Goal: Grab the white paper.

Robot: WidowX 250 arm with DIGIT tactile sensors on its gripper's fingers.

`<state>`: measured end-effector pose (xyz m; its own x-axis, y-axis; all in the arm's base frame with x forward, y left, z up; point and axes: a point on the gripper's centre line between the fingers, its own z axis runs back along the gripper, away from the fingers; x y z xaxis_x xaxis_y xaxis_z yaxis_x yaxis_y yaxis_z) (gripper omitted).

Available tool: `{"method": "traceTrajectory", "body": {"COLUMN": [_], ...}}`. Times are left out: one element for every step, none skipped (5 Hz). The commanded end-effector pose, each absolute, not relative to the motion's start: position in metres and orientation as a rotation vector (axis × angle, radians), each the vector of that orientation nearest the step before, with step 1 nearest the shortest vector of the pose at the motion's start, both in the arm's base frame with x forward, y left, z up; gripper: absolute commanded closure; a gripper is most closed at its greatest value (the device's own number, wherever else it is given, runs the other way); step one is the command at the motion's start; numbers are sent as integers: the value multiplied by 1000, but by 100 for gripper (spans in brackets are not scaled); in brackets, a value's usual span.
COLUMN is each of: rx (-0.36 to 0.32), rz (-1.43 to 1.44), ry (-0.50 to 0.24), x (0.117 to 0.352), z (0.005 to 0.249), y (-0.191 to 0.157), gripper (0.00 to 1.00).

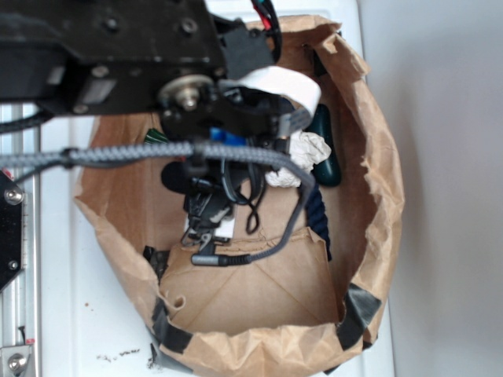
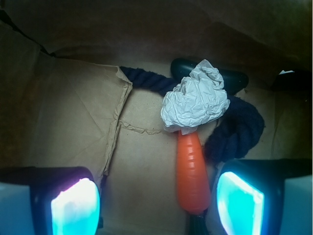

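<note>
1. My gripper (image 2: 156, 200) hangs with its jaws spread wide; they grip nothing and touch nothing.
2. The paper (image 2: 195, 100), a wrinkled off-white wad, sits on the far tip of the carrot (image 2: 191, 171), beyond the pads.
3. The carrot is smooth, orange and tapered, lying between my two glowing pads (image 2: 76, 208).
4. A dark braided rope (image 2: 237, 129) curls beside the carrot.
5. Everything lies inside a creased brown bag (image 1: 385, 188).

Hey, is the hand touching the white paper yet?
Apart. In the wrist view, both fingers sit at the bottom edge while the white paper lies farther ahead, with the orange carrot between them.
</note>
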<state>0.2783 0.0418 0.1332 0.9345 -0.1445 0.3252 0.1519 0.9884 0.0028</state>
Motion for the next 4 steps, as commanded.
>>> {"method": "traceTrajectory", "body": {"rx": [-4,19,88,84], "rz": [-151,-129,-104,-111], "ry": [-370,-417,-440,-427], "x": [282,302,315,325], "z": [148,125,110,99], "y": [46,40,39,40], "gripper": [0,0,0,0]}}
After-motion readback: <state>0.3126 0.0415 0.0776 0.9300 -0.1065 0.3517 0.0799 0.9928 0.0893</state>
